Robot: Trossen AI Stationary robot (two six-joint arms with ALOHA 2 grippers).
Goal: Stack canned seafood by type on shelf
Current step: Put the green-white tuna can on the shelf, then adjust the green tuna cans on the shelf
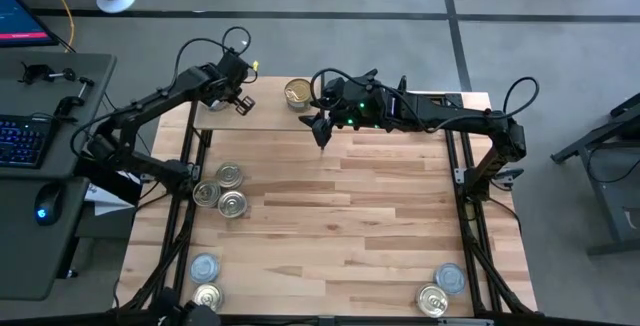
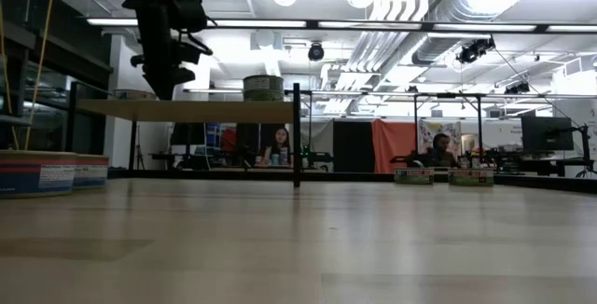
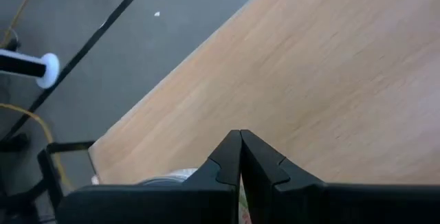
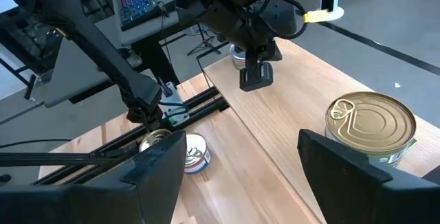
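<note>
The shelf [image 1: 260,118] is a light-wood board on black uprights at the table's far edge. A gold-topped tin [image 1: 297,93] stands on it, also seen as the gold tin [image 4: 371,124] and in the low view [image 2: 264,87]. My left gripper [image 1: 243,101] hovers shut over the shelf's left part [image 3: 344,80], holding nothing. A silvery tin [image 4: 236,58] peeks out behind it. My right gripper [image 1: 322,131] hangs open above the shelf's near edge, beside the gold tin, with nothing between its fingers [image 4: 240,176]. More canned seafood stands on the tabletop.
Three tins [image 1: 224,191] cluster at the table's left, below the shelf. Two [image 1: 206,281] stand at the near left corner and two [image 1: 442,289] at the near right. A desk with a keyboard [image 1: 22,138] stands left of the table. People sit in the room behind [image 2: 277,147].
</note>
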